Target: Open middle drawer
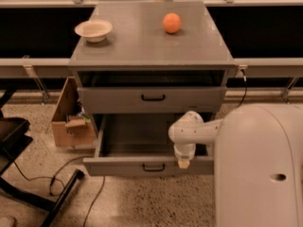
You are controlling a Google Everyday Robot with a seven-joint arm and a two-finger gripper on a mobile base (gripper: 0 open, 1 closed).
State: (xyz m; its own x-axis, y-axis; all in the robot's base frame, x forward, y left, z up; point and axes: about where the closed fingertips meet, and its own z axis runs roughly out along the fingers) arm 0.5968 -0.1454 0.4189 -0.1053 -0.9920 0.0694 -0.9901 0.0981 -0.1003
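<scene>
The middle drawer (pixel 122 166) is a grey flat-fronted drawer with a small black bar handle (pixel 153 167). It is pulled well out of the grey cabinet (pixel 142 46), and its plain grey tray interior (pixel 137 135) shows. My gripper (pixel 183 163) hangs from the white arm (pixel 189 129) and sits at the top edge of the drawer front, just right of the handle. Above it, a drawer (pixel 113 100) with a black handle stands partly open. Anything below the open drawer is hidden.
A white bowl (pixel 93 30) and an orange (pixel 172 22) rest on the cabinet top. A cardboard box (pixel 66 122) stands on the floor to the left. A black chair base (pixel 19 145) and cables (pixel 61 174) lie at the lower left. My white body (pixel 260 169) fills the lower right.
</scene>
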